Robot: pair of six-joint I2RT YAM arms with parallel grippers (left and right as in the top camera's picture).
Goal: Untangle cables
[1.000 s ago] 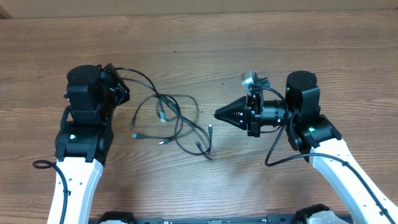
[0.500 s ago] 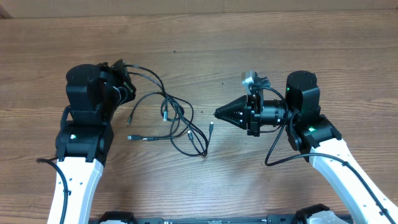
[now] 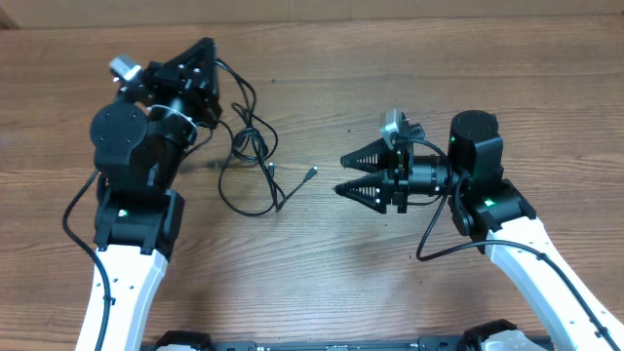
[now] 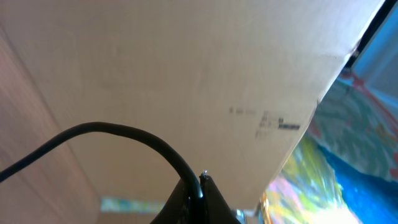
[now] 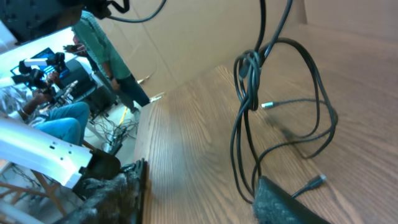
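The cables [image 3: 246, 161] are thin black cords in a tangled bunch left of centre, with one plug end [image 3: 310, 173] pointing right. My left gripper [image 3: 203, 51] is raised at the far left and shut on one cable [image 4: 112, 127], which arcs out from between its fingertips [image 4: 200, 183]. In the right wrist view the cords [image 5: 249, 81] hang down knotted, and their loops hang above the table beside a plug [image 5: 317, 180]. My right gripper [image 3: 341, 174] is open just right of the bunch, with nothing between its fingers [image 5: 286, 205].
The wooden table [image 3: 439, 88] ends at a cardboard wall [image 3: 390, 10] along the far side. In the right wrist view, a person [image 5: 106, 56] and equipment stand beyond the table's left edge. The arms' own thicker black cables [image 3: 434, 239] loop near each base.
My left gripper has risen and moved toward the far side, drawing the cable bunch up and partly off the table. My right gripper has gone from shut to open.
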